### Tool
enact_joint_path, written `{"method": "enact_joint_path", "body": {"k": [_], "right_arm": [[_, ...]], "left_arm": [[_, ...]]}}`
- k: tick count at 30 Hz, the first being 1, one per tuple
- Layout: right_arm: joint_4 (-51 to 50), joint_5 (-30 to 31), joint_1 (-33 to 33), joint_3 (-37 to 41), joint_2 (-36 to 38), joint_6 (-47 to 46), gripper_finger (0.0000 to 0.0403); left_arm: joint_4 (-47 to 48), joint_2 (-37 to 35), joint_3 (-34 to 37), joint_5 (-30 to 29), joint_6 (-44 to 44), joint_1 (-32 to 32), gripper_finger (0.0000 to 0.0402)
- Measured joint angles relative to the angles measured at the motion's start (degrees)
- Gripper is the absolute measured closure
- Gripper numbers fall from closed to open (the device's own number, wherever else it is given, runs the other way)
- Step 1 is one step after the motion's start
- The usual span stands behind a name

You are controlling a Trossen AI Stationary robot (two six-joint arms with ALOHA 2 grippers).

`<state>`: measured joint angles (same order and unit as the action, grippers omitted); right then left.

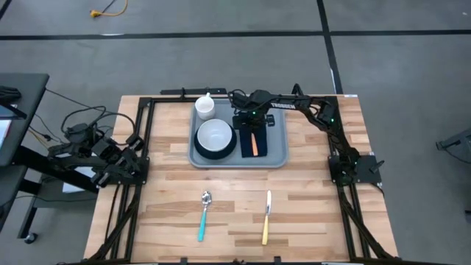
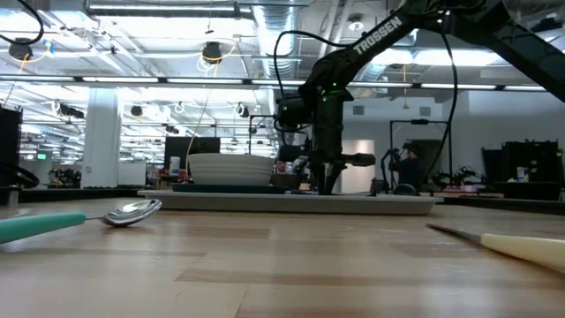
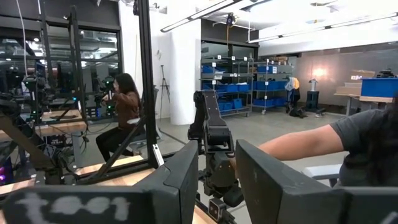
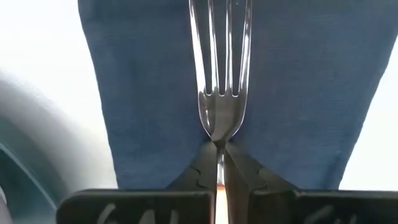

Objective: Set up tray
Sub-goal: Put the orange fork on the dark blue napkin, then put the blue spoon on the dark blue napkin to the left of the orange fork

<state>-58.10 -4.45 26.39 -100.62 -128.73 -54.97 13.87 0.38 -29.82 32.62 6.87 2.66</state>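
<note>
Two arms flank the wooden table (image 1: 243,199), and only the right one is busy. The tray (image 1: 278,151) sits at the far middle of the table. In it a white bowl (image 1: 215,135) rests on a dark teal plate (image 1: 215,152), a white cup (image 1: 204,107) stands in the tray's far corner beside them, and a dark blue napkin (image 4: 311,93) lies along the other side. The right gripper (image 1: 252,124) is down over that napkin, its fingers (image 4: 245,171) pinched tight on an orange-handled fork (image 4: 219,93) whose tines lie on the cloth. The left gripper (image 3: 214,180) is parked off the table's left edge, fingers apart. Near the front edge lie a teal-handled spoon (image 1: 203,215) and a yellow-handled knife (image 1: 266,218).
</note>
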Motion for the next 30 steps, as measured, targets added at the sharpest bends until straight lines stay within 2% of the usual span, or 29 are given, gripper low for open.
{"method": "enact_joint_path", "body": {"k": [13,22,30], "right_arm": [[-0.1,-1.1,-0.3,0.0,0.0,-0.1,0.0341],[-0.6,-1.7,-0.3,-0.5,0.0,1.8,0.0327],[-5.6,-1.4,-1.0,-7.9,0.0,6.4,0.0326]], "left_arm": [[0.0,0.0,0.0,0.0,0.0,0.0,0.0303],[0.0,0.0,0.0,0.0,0.0,0.0,0.0303],[0.0,0.0,0.0,-0.1,0.0,0.0,0.0303]]}}
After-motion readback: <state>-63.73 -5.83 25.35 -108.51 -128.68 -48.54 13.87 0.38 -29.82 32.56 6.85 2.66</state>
